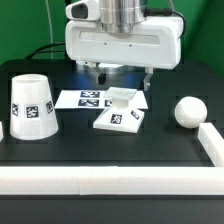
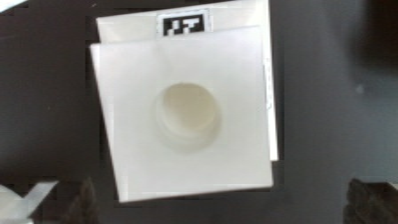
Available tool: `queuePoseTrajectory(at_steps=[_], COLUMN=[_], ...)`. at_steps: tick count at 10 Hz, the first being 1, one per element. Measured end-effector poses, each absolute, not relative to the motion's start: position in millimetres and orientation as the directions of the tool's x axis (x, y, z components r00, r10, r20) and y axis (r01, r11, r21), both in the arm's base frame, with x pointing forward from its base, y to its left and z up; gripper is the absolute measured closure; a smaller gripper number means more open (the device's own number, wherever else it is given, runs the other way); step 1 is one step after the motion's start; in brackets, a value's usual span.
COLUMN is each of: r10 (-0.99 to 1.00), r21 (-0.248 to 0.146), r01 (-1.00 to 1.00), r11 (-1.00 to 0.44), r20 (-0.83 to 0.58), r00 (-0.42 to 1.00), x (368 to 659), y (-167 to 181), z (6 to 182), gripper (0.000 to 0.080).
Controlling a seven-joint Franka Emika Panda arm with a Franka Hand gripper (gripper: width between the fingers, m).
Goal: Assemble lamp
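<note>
The white square lamp base (image 1: 120, 112) lies on the black table, just in front of the marker board (image 1: 82, 98), with tags on its side. In the wrist view the base (image 2: 125, 110) fills the middle, showing its oval socket hole (image 2: 191, 110) and a tag (image 2: 185, 24). My gripper (image 1: 120, 78) hangs just above and behind the base, open and empty, its jaws spread wider than the base. In the wrist view the gripper (image 2: 199, 205) shows only as dark fingertips (image 2: 27, 200) at the frame's corners. The cone shade (image 1: 30, 105) stands at the exterior view's left. The ball bulb (image 1: 189, 110) lies at the right.
A white rail (image 1: 100, 178) runs along the table's front edge, and another white block (image 1: 210, 138) runs along the exterior view's right side. A green wall stands behind the arm.
</note>
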State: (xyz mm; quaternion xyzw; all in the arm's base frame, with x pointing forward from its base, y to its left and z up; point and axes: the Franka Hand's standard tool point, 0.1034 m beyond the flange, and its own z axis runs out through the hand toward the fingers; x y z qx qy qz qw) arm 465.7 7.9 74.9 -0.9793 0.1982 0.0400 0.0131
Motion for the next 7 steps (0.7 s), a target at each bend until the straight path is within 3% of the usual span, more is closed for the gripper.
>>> queuePoseTrajectory(at_steps=[7], r10=[-0.278], r21=[-0.014], r01=[-0.280], r11=[-0.960], r20=[-0.086], r00=[0.957], x=[456], y=[2], z=[56.6], gripper=[0.0099])
